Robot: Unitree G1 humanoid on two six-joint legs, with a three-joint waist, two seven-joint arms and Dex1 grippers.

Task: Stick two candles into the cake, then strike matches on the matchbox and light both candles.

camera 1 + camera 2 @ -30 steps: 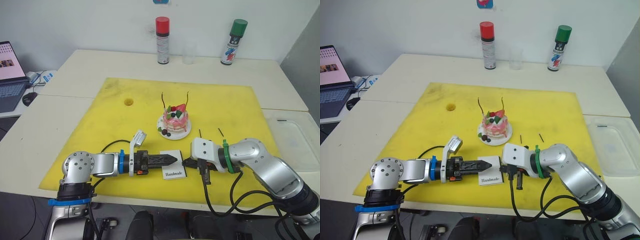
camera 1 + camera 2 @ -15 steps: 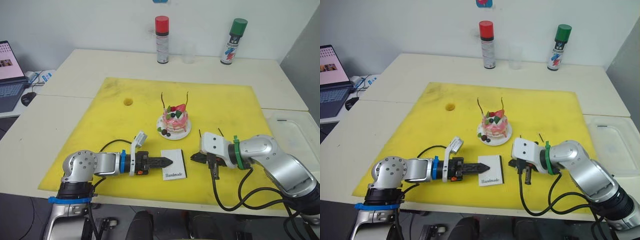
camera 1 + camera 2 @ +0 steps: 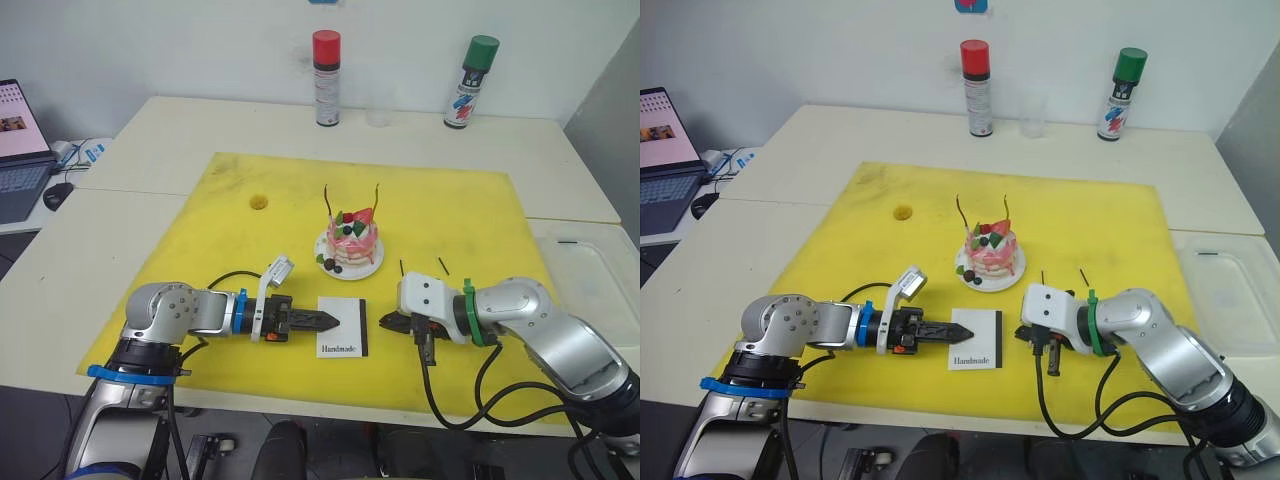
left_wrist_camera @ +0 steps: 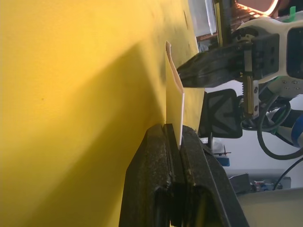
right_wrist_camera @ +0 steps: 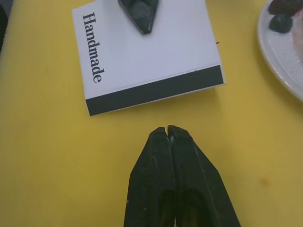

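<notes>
I see the flat white rectangular matchbox (image 3: 343, 327) printed "Handmade", dark striking edge facing my right gripper, held just above the yellow foam mat (image 3: 200, 250) between my two grippers. My left gripper (image 3: 334, 320) has its black fingers nearly shut with the box's near edge pinched between them, and its tip shows over the white top face. My right gripper (image 5: 168, 130) is pinched closed and empty; it sits low over the mat just short of the dark strip, not touching the box.

Beyond the matchbox from both grippers stands the small round pink-and-white cake (image 3: 351, 236) with strawberry and dark berries on its white plate (image 3: 370, 266). The two thin wavy golden-brown candles (image 3: 326, 200) are already stuck upright in it, one on each side; I see no flame on them. The two short dark matches (image 3: 441, 265) lie on the mat just beyond my right gripper's wrist, apart from each other and untouched.

Further off on the desk (image 3: 150, 140), a red-capped spray can (image 3: 326, 78) and a green-capped spray can (image 3: 468, 82) stand near the wall. A laptop (image 3: 22, 150) sits far out past my left arm.
</notes>
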